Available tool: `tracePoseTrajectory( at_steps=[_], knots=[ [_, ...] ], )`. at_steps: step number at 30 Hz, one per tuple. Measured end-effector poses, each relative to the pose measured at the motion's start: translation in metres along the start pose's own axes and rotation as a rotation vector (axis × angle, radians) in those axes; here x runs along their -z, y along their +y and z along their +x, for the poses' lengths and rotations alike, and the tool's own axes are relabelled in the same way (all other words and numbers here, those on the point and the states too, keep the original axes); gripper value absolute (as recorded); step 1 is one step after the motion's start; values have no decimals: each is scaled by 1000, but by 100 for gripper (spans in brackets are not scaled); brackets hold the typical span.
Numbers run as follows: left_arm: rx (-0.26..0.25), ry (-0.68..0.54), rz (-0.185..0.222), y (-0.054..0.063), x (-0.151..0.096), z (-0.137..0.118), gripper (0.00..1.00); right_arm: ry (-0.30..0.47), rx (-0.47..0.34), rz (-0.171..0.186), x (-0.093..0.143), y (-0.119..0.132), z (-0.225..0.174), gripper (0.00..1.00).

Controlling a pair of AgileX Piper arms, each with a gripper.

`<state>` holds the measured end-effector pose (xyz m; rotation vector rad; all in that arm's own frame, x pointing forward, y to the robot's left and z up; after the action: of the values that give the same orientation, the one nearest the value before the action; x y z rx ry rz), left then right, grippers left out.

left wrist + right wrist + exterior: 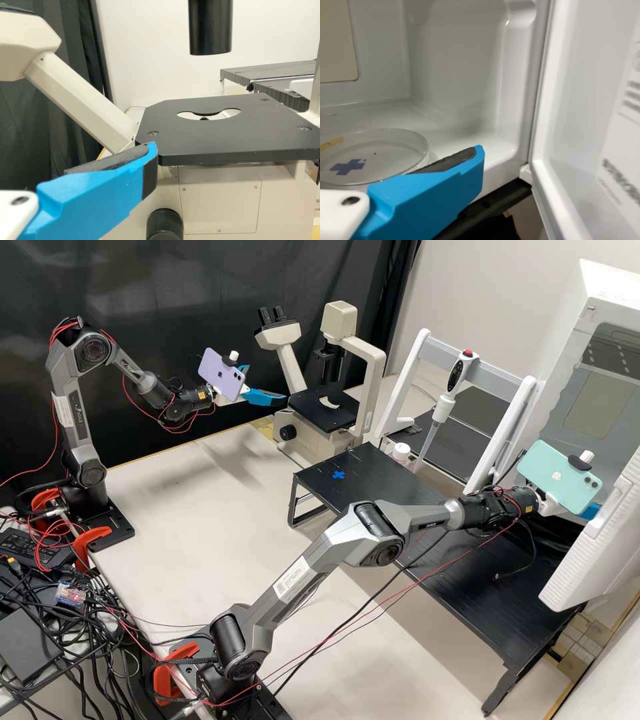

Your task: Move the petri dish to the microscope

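"What is biggest around our claws?"

"We have the pale bench (200,520) below both, and on it the long black stand (373,473), which runs from below our right claw (590,509) toward the microscope."

"And the white cabinet (603,290)?"

"Our right claw is at its open chamber (455,55), with the door (585,100) to one side of the finger."

"Where is the microscope (371,373)?"

"Just ahead of our left claw (265,384). In the left wrist view, the finger (100,200) overlaps a near corner of the black stage (225,145); we cannot tell whether they touch."

"What lies between the two claws?"

"In the high view, a white-legged frame (413,367) with an upright pipette (441,410), then a small white jar (401,452) near the pipette's tip, and a blue cross (339,475) on the stand."

"How are the claws?"

"Left: jaws apart, nothing held. Right: apart too, its pad (445,162) bare."

"And our petri dish (402,145)?"

"Flat inside the chamber, just beyond the right claw's finger, which hides part of its near rim. We cannot tell if they touch. A small blue cross mark (347,166) shows within its outline. It is well apart from the microscope."
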<state>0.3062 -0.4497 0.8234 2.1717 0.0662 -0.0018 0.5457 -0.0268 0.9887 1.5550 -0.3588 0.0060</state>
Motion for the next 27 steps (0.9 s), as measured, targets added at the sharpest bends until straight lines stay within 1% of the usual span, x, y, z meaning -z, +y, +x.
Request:
tracePoseTrajectory(
  at_steps=[2, 12, 17, 18, 19, 21, 22, 27],
  knots=[
    [0, 0, 0, 0, 0, 0, 100, 3, 6, -18, 1, -2, 1, 100],
    [0, 0, 0, 0, 0, 0, 100, 9, 31, -18, 7, -12, 2, 100],
    [0, 0, 0, 0, 0, 0, 100, 11, 41, -31, 5, -16, 6, 100],
    [0, 0, 0, 0, 0, 0, 100, 11, 46, -24, 5, -17, 6, 100],
    [0, 0, 0, 0, 0, 0, 100, 13, 47, -26, 6, -17, 6, 0],
    [0, 0, 0, 0, 0, 0, 100, 17, 54, -13, 5, -19, 7, 0],
    [0, 0, 0, 0, 0, 0, 100, 20, 55, -19, 5, -19, 8, 0],
    [0, 0, 0, 0, 0, 0, 100, 22, 66, 3, 5, -20, 8, 0]
  ],
)
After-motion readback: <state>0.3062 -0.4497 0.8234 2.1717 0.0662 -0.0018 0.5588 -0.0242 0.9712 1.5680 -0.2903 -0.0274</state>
